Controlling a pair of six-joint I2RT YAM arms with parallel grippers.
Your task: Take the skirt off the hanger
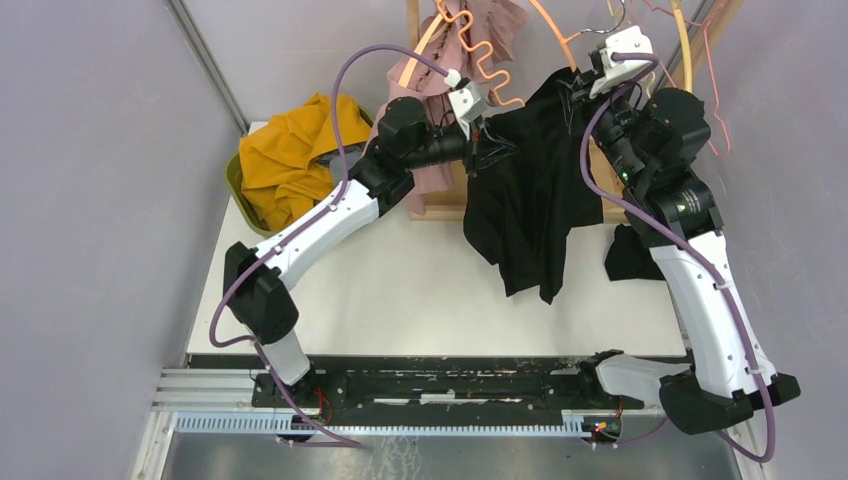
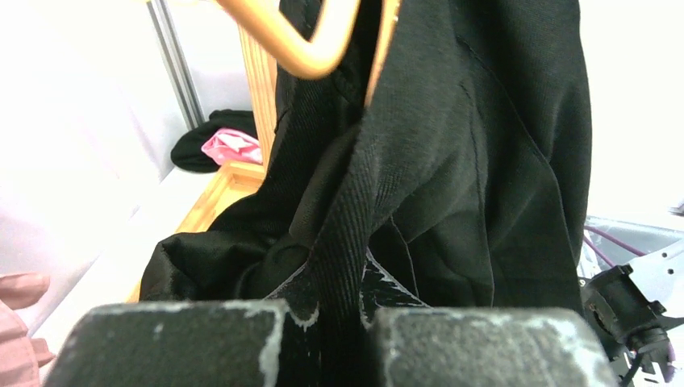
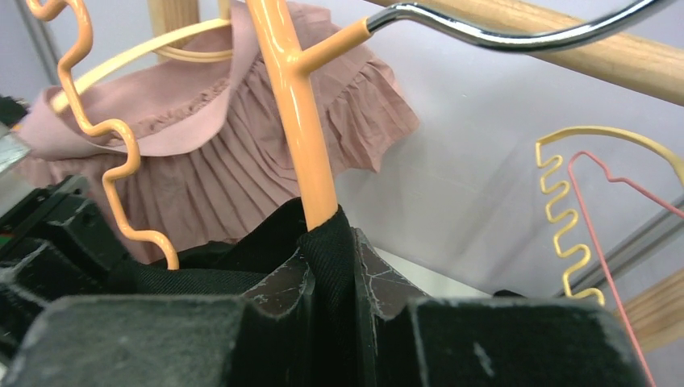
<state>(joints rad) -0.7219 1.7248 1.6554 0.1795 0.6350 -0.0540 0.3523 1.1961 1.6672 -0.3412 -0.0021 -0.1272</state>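
Observation:
A black skirt (image 1: pixel 528 190) hangs from an orange hanger (image 1: pixel 487 62) on the wooden rack at the back. My left gripper (image 1: pixel 490 140) is shut on the skirt's left waistband edge; in the left wrist view the ribbed band (image 2: pixel 355 234) runs between my fingers, with the hanger's arm (image 2: pixel 298 48) above. My right gripper (image 1: pixel 578 92) is shut on the skirt's right top edge; in the right wrist view the black fabric (image 3: pixel 327 266) is pinched right where the hanger's stem (image 3: pixel 300 121) enters it.
A pink pleated skirt (image 1: pixel 440 110) hangs on a pale yellow hanger to the left. A green bin (image 1: pixel 243 195) holds a mustard garment (image 1: pixel 295 150). A black cloth (image 1: pixel 632 255) lies at the right. Yellow and pink empty hangers (image 3: pixel 581 201) hang at the far right.

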